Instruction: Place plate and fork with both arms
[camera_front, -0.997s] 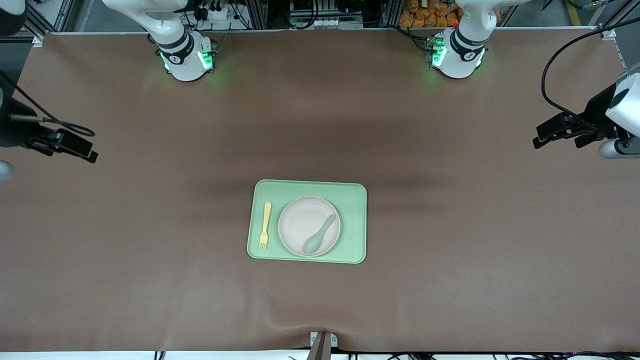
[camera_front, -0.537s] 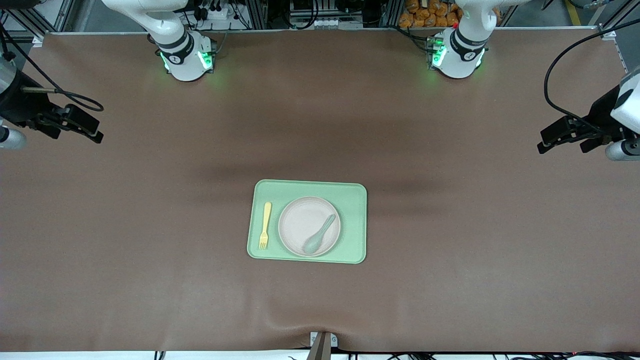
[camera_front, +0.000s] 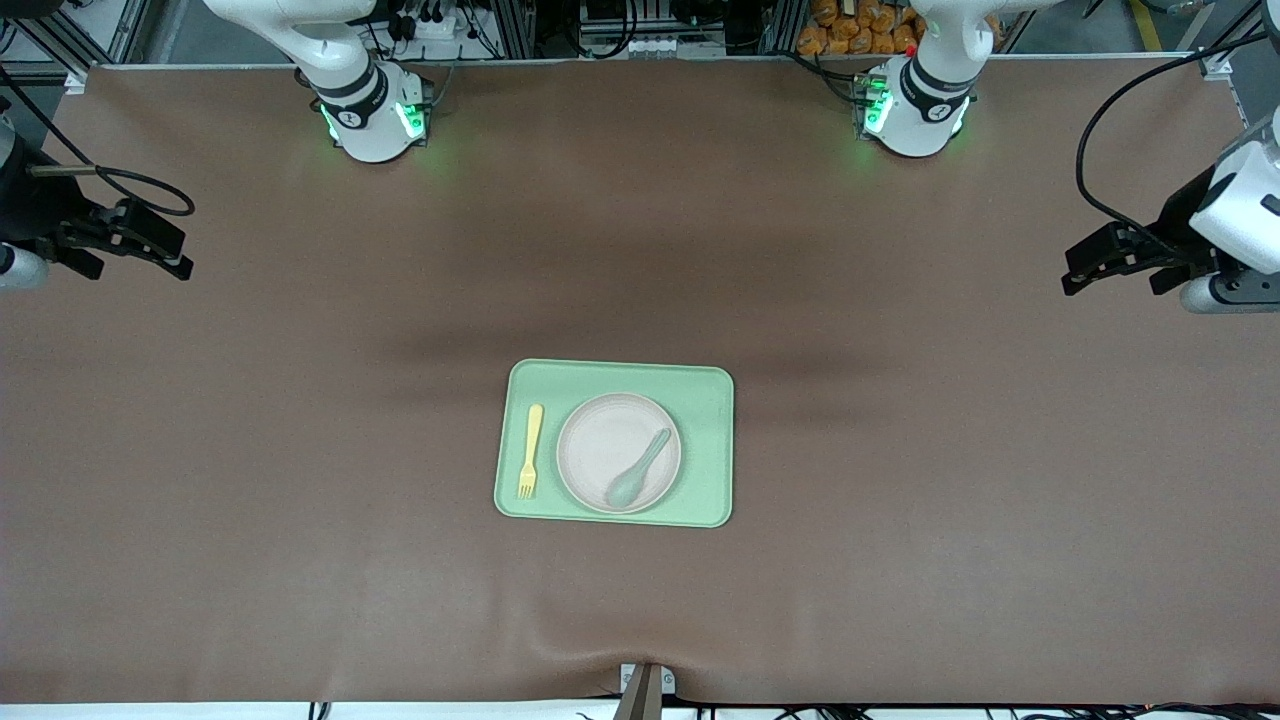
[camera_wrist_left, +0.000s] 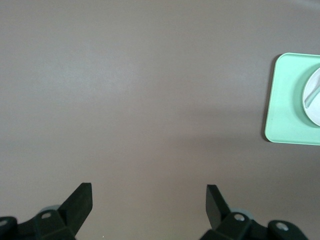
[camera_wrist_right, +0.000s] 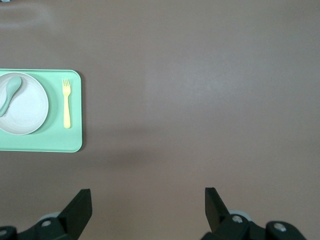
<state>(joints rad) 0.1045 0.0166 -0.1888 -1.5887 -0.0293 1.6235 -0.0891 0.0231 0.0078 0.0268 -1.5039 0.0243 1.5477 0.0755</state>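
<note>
The plate (camera_front: 618, 452) is being seen in the middle of the green tray (camera_front: 710, 400), with a grey-green spoon (camera_front: 636, 469) lying on it. The yellow fork (camera_front: 529, 451) is lying on the tray just beside the plate, toward the right arm's end. The left pincer (camera_front: 1085, 268) and the right pincer (camera_front: 160, 250) are being held wide apart and empty, each over a bare end of the brown surface (camera_front: 900, 560), well away from the tray. The spoon could be tipped off if the plate is lifted crooked. The thin fork could be pinched badly and dropped
</note>
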